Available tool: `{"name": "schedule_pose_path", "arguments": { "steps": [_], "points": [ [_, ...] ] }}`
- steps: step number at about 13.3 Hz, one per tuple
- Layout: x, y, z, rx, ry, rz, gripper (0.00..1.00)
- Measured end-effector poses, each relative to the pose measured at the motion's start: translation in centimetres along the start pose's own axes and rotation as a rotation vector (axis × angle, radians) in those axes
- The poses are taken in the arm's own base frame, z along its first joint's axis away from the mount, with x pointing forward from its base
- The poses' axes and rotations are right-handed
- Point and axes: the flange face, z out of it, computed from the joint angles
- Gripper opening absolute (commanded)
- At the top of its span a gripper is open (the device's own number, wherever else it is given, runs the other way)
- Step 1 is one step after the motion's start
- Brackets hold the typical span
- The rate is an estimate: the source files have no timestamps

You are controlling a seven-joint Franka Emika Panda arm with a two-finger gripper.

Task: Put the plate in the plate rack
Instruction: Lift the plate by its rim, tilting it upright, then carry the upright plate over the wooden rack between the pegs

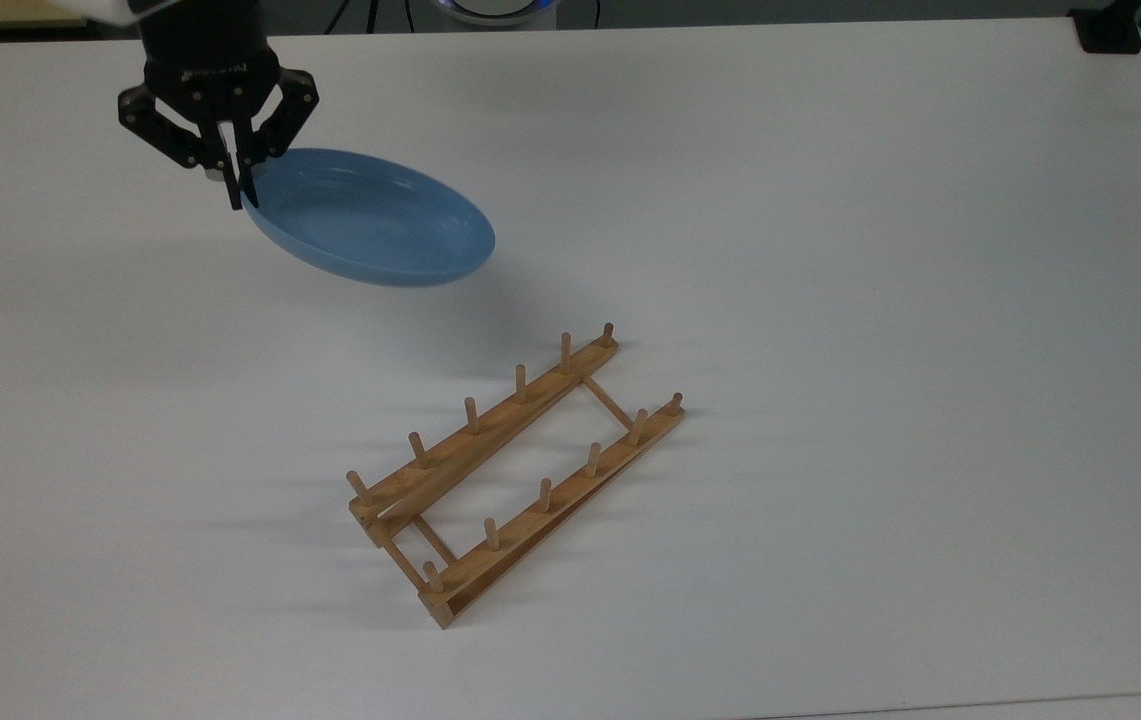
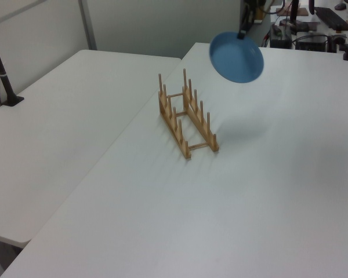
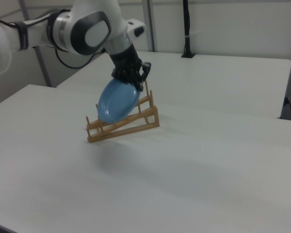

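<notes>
Gripper: the gripper [image 1: 234, 183] is near the top view's upper left, fingers pointing down and pinched together on the rim of the plate [image 1: 370, 222]; in the right view the gripper [image 3: 134, 83] sits at the plate's upper edge.
Plate: light blue, glossy, held clear of the table [image 1: 880, 300] and tilted, hollow side up in the top view. In the left view the plate [image 2: 236, 57] hangs high above the table, with its shadow on the tabletop below.
Plate rack: the plate rack [image 1: 515, 470] lies flat on the table near the middle of the top view, running diagonally, pegs upright, no plate in it.
Plate vs rack: apart. In the top view the plate is up and to the left of the rack; in the right view the plate [image 3: 117, 102] overlaps the plate rack [image 3: 123, 124] by line of sight.
Arm: the white arm [image 3: 87, 29] reaches in from the right view's left.
</notes>
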Motion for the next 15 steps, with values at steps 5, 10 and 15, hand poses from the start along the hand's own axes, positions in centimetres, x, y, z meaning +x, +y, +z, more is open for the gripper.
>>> {"name": "schedule_pose_path", "arguments": {
  "steps": [5, 10, 15],
  "points": [
    [5.3, -6.7, -1.4, -0.267, 0.111, 0.07, 0.0],
    [7.8, -12.4, -0.4, -0.443, 0.163, 0.108, 0.0],
    [8.9, -16.3, 1.5, -0.447, 0.155, 0.04, 0.0]
  ]
}}
